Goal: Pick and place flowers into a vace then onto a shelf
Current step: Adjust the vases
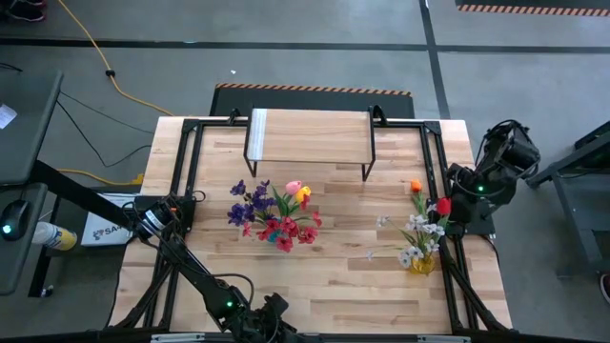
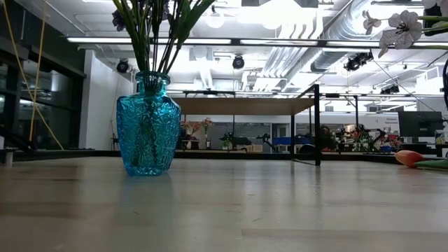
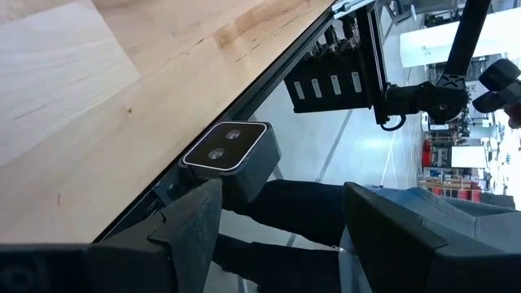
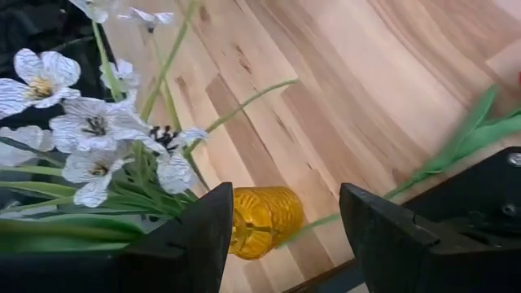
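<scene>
- A light-wood plank tabletop point(image 1: 315, 276) in a black frame.
- A yellow cable point(image 1: 95, 57) across the grey floor.
- A black mat point(image 1: 315, 100) with a striped edge behind the tabletop.

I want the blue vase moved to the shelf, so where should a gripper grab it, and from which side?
Grip the blue vase at its narrow neck, just under the rim, coming in level from the side. The flowers fan out above it, blocking a top approach, and the body below is wide.
</scene>
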`<control>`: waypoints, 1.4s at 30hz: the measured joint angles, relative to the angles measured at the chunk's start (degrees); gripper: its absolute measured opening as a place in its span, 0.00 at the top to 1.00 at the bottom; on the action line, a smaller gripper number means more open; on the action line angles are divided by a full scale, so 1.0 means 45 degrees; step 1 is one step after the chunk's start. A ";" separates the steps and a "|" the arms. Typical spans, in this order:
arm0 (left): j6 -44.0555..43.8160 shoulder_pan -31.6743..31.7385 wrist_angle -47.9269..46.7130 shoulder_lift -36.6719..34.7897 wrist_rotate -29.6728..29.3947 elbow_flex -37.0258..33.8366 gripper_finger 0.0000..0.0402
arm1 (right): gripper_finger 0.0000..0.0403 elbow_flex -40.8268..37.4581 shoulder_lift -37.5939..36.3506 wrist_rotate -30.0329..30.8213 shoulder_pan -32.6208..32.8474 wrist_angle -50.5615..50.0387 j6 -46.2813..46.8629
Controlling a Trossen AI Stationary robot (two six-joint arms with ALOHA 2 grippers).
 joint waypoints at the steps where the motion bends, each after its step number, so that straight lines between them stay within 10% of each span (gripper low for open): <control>1: 0.0002 0.0000 0.0005 0.0000 0.0001 0.0002 0.29 | 0.46 0.0000 0.0059 0.0004 -0.0003 -0.0095 0.0001; 12: 0.0003 0.0000 0.0010 0.0000 -0.0003 -0.0002 0.29 | 0.46 -0.0005 0.1386 0.1290 -0.0393 -0.1066 -0.0962; 42: -0.0078 0.0001 0.0139 0.0000 0.0299 0.0003 0.29 | 0.46 0.0262 0.1461 0.3982 -0.8149 -0.1079 -0.6089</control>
